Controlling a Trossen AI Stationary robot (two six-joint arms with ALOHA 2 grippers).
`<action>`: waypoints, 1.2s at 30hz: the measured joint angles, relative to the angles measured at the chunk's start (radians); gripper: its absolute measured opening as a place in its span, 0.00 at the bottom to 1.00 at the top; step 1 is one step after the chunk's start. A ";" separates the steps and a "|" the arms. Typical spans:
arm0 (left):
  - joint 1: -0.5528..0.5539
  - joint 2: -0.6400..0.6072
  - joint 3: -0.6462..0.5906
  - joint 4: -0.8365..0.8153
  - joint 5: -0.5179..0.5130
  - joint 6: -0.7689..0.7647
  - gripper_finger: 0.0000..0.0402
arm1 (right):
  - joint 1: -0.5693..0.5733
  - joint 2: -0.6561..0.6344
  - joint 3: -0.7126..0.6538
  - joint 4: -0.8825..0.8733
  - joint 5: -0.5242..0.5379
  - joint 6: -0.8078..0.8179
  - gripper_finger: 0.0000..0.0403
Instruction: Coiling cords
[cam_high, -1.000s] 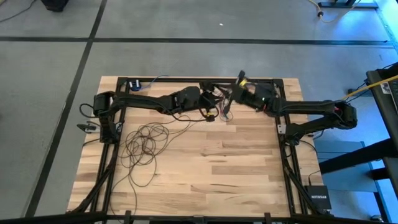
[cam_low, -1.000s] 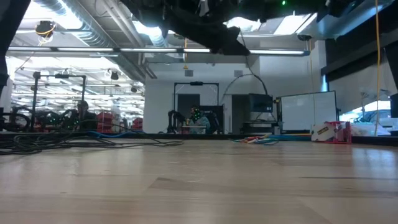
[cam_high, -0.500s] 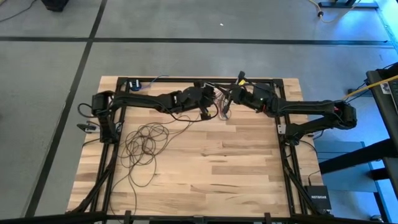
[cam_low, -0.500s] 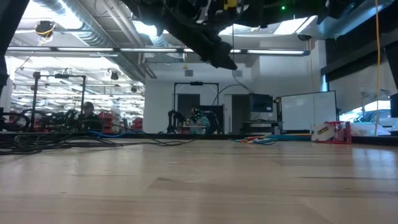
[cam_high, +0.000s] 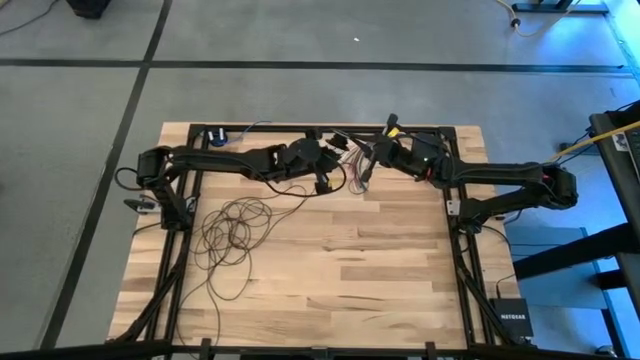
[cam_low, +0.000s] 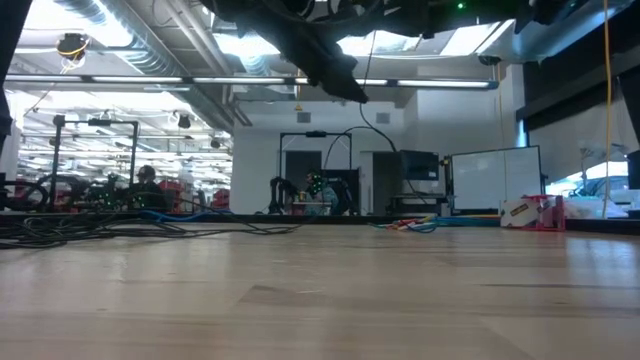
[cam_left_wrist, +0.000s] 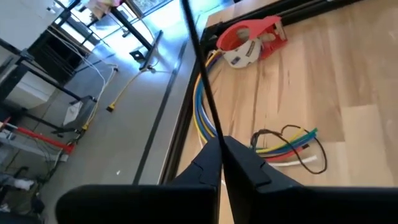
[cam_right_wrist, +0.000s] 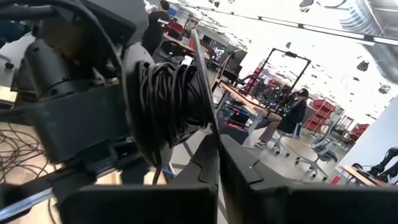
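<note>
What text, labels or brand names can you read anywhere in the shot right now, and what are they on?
"NETGEAR": white lettering on the small black box on the table's near right corner, high view.
Red tape dispenser: no lettering can be made out.
Signs and screens in the room behind, low view: too small to read.
No other readable text.

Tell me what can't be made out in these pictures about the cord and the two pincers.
- Cord's puck end: too small to find in the high view among the loops of the cord.
- Coil on the left arm: its far side is hidden by the arm's body, right wrist view.
- Left pincer and right pincer: in the low view, cut off by the top edge.
</note>
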 joint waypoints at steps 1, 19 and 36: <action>0.000 -0.004 0.000 -0.010 0.000 -0.004 0.01 | 0.000 -0.005 0.000 -0.010 0.000 0.000 0.01; -0.023 -0.084 -0.002 -0.176 -0.002 -0.018 0.35 | -0.001 -0.018 0.004 -0.014 0.011 0.000 0.01; -0.035 -0.075 -0.214 0.036 0.174 -0.179 0.37 | -0.002 -0.016 0.003 -0.028 0.012 -0.020 0.01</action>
